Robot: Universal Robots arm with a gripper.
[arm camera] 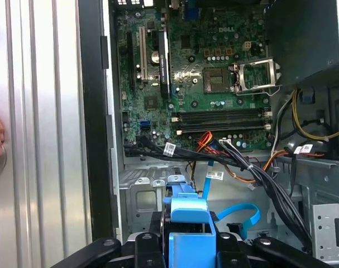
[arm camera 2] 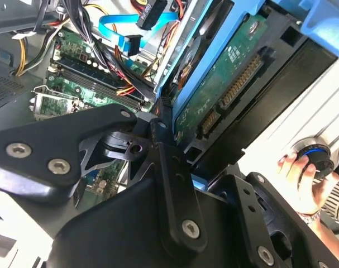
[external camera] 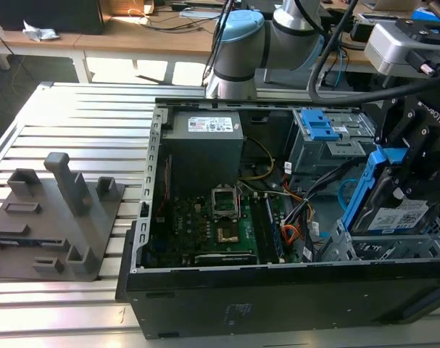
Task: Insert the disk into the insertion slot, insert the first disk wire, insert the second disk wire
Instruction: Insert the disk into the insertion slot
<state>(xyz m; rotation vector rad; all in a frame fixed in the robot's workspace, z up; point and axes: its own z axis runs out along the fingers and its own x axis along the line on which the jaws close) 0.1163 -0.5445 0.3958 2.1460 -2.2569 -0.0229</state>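
The jaws of your gripper (arm camera: pixel 189 241) are pinching the disk (external camera: pixel 399 215) by its blue carrier, holding it on edge and tilted at the exterior view's right. It sits just above the insertion slot (external camera: pixel 350 243) at the near right of the case and is not yet in a bay. Mind that tilt, because a carrier meeting the cage's sheet-metal edge askew could jam or twist in the grip, and the black cable bundle (arm camera: pixel 258 176) and blue ribbon cable (arm camera: pixel 239 212) lying close by could snag or get trapped.

Tilted disk (external camera: pixel 398 214) above insertion slot (external camera: pixel 341 245)
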